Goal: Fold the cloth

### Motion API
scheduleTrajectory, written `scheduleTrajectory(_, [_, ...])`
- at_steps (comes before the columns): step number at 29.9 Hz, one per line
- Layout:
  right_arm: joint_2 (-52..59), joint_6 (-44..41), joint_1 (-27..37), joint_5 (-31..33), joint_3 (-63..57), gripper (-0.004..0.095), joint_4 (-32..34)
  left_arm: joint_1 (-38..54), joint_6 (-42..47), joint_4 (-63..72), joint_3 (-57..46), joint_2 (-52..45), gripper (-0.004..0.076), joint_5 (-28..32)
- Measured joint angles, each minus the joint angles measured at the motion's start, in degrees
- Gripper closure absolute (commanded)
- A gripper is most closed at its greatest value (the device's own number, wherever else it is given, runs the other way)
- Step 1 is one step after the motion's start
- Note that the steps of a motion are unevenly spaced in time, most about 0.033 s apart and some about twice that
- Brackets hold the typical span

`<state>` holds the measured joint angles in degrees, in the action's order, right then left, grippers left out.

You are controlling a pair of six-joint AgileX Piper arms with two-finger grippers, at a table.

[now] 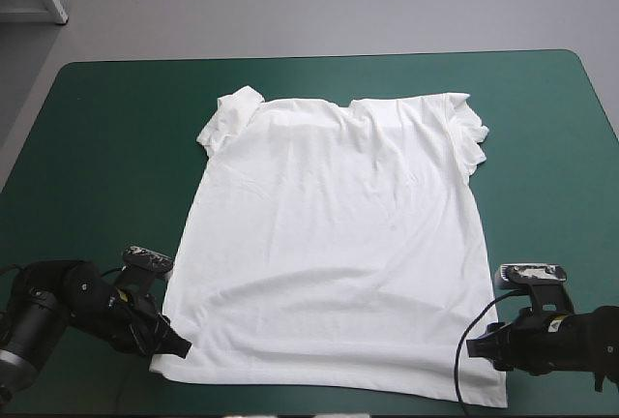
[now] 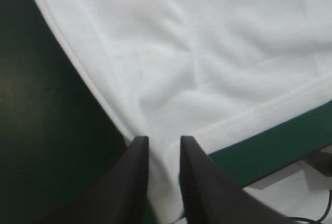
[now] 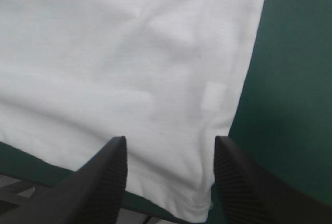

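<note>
The left jaws, at 7 o'clock on the bench (image 1: 97,147), are opening above the near hem corner of the T-shirt (image 1: 338,224) spread flat mid-bench, and the right jaws at 5 o'clock stand open above theirs, so lifting now would probably leave it lying.

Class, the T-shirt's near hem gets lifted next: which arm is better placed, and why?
Neither, probably. The left gripper is opening above the T-shirt at its near left corner. The right gripper stands open above the near right corner, and both would have to close first.
</note>
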<state>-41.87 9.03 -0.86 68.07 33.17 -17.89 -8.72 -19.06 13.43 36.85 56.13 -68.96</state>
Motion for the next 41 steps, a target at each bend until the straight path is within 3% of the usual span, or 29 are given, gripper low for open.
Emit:
scheduleTrajectory(3, [0.00,-0.22,0.00,-1.69,0.00,0.0345,0.07,0.00,-0.55,-0.11,0.00,0.04,0.0355,1.56])
scheduleTrajectory(10, [0.00,-0.02,0.00,-11.92,6.16,0.0345,1.19,0.00,4.47,-6.00,8.07,-1.60,0.0355,15.13])
scheduleTrajectory(17, [-1.85,1.61,0.00,-18.90,11.99,0.0349,1.49,0.00,6.62,-6.08,19.73,8.65,0.0355,22.17])
scheduleTrajectory(29, [-10.77,4.77,0.00,-21.03,13.19,0.0376,1.71,5.14,6.63,1.77,35.48,34.39,0.0355,21.34])
scheduleTrajectory(41, [-12.01,5.45,0.00,-25.68,13.23,0.0386,1.71,6.23,1.74,5.57,37.48,48.45,0.0355,24.06])
